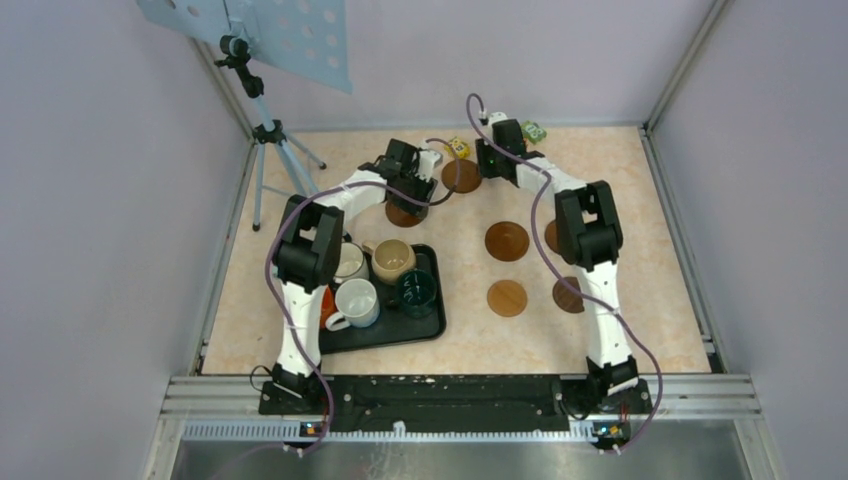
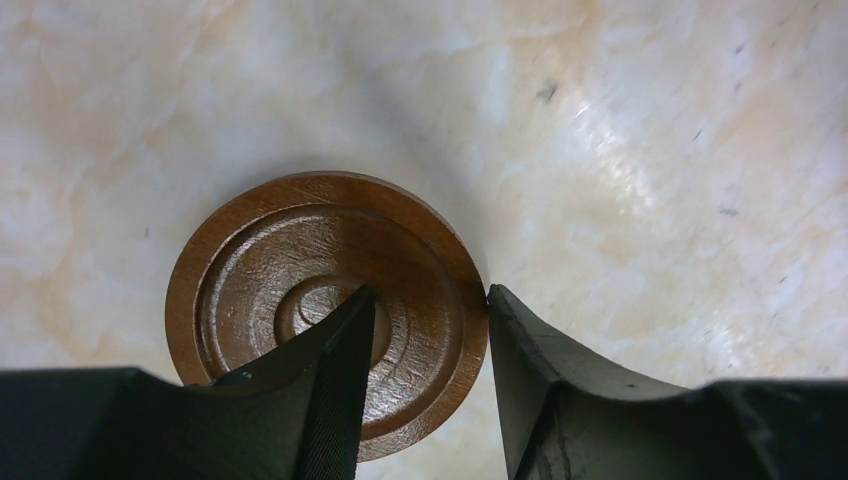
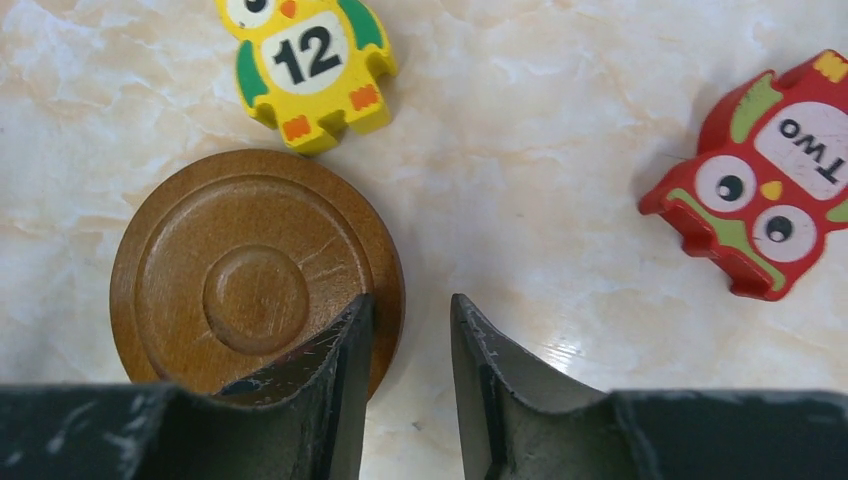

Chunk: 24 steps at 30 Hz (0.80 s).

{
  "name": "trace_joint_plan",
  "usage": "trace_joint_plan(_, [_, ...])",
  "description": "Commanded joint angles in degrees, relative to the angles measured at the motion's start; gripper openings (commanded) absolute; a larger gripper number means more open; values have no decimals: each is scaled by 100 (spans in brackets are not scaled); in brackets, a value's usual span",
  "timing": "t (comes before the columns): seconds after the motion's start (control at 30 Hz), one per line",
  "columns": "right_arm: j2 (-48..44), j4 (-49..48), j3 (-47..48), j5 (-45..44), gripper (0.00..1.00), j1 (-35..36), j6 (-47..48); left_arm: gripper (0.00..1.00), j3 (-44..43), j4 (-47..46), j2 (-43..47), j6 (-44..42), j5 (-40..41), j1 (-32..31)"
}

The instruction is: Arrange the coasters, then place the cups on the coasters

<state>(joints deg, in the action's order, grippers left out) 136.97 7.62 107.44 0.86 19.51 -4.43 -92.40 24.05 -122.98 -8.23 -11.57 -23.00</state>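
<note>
Lying seemingly within left claw (image 2: 430, 296): coaster (image 2: 258, 268)

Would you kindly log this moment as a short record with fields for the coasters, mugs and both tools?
left tool: jaws apart, astride the right rim of a dark coaster lying flat
right tool: jaws apart, astride the right rim of a lighter coaster
beyond right tool: yellow owl block, red owl block
mugs: in the black tray, none on a coaster
</note>
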Motion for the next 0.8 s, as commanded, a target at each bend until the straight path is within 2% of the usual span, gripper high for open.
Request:
trace_joint_plan(0.0, [-219,965,42,90,33,-397,292,51,-500,62,-384,-75,-502,-187])
trace_joint_plan(0.27, [-516,1267,-353,-219,31,-643,1136,51,-1268,47,-894,-42,-806,-343])
trace_joint_plan(0.77, [-1297,1144,-1634,-34,30,-1705,1618,54,-2811,-128,-1960,97,-1118,-1056])
